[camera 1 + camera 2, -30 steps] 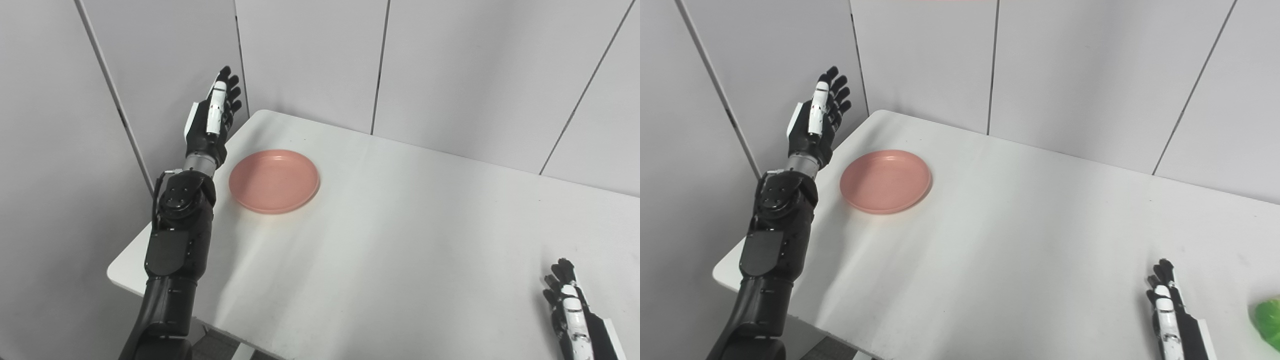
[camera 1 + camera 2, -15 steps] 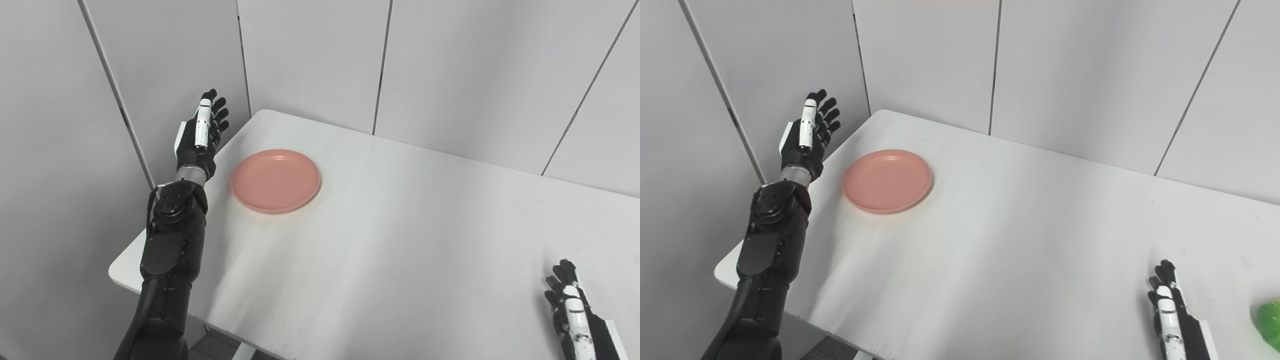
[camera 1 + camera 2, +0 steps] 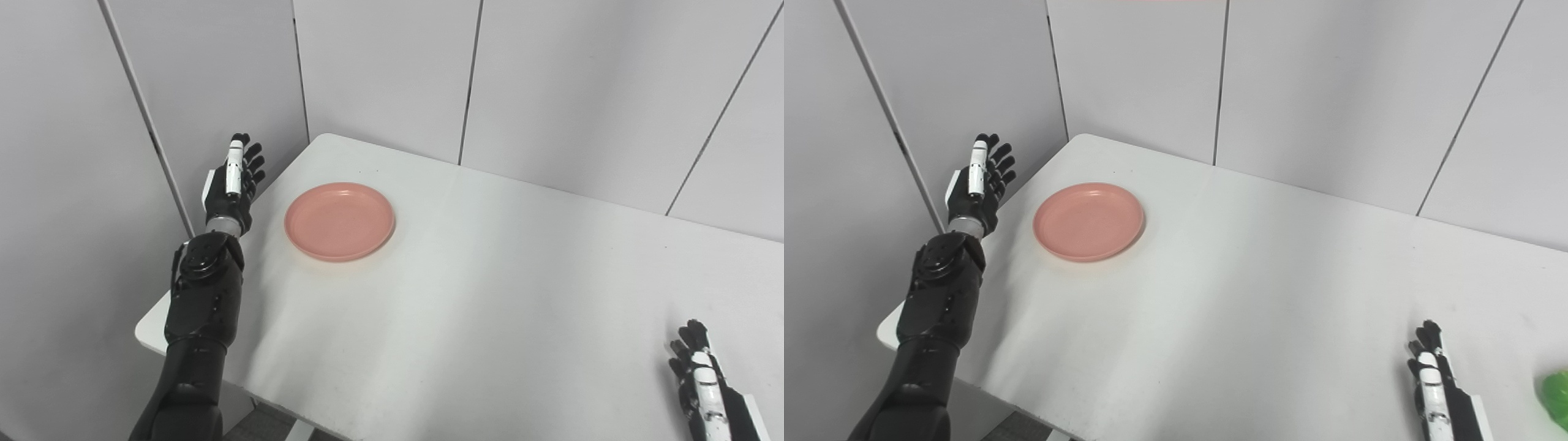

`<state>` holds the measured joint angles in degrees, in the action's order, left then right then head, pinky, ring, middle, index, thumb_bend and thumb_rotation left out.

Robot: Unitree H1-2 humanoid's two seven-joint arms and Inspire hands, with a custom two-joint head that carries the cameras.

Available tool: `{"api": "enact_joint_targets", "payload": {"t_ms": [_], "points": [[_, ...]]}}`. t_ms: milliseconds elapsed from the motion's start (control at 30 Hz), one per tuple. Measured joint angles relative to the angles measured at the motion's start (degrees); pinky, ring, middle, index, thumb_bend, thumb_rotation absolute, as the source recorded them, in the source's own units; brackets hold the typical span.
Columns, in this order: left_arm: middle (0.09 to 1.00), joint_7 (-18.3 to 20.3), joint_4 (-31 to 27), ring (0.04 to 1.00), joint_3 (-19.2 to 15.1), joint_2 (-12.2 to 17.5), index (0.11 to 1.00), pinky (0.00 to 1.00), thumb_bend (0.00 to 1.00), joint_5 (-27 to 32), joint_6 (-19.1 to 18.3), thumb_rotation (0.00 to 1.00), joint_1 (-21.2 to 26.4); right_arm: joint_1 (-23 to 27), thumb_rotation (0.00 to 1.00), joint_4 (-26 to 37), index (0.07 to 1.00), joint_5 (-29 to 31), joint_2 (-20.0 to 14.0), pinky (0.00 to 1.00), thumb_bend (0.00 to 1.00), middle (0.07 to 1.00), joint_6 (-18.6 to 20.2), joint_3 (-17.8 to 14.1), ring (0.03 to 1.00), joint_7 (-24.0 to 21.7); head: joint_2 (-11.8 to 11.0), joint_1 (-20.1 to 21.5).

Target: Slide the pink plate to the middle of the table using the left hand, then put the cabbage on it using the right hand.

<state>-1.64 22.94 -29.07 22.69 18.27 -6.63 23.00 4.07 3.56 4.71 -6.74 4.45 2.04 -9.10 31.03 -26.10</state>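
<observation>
While lowered beside table (image 3: 490, 294) edge, left hand (image 3: 231, 187) spread, empty, now nearer pink plate (image 3: 339, 220), untouched at far-left corner; slide not begun. Right hand (image 3: 1436, 383) flat, fingers straight, near cabbage (image 3: 1556, 392).

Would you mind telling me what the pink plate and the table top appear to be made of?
The plate looks like matte plastic, perhaps melamine: even pink colour, thin raised rim, only a soft sheen. The table seems to be a smooth white laminate or painted board: uniform surface, rounded corners, faint diffuse reflections. Neither can be confirmed by sight alone.
</observation>
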Motion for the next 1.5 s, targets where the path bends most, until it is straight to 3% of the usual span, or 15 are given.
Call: {"api": "enact_joint_targets", "payload": {"t_ms": [467, 1267, 1500], "points": [[0.92, -0.1, 5.9, 0.931, 1.0, 0.2, 0.915, 0.92, 0.45, -0.2, 1.3, 1.0, -0.1, 0.0, 1.0, 0.0, 1.0, 0.4, 0.0, 1.0, 0.05, 1.0, 0.0, 0.1, 1.0, 0.0, 0.5, 0.1], [0.931, 2.0, 8.9, 0.945, 3.0, 0.0, 0.923, 0.97, 0.43, 1.8, 3.2, 1.0, -0.5, -0.8, 1.0, 1.2, 1.0, -1.1, 0.3, 1.0, 0.06, 1.0, 0.3, 0.5, 0.998, 0.3, 1.6, 1.2], [0.931, 2.0, 8.7, 0.94, 4.9, 0.1, 0.923, 0.94, 0.43, 1.8, 3.5, 1.0, -0.7, -0.8, 1.0, 1.6, 1.0, -1.3, 0.3, 1.0, 0.07, 1.0, 1.1, 0.6, 0.999, 0.3, 1.8, 1.5]]}}
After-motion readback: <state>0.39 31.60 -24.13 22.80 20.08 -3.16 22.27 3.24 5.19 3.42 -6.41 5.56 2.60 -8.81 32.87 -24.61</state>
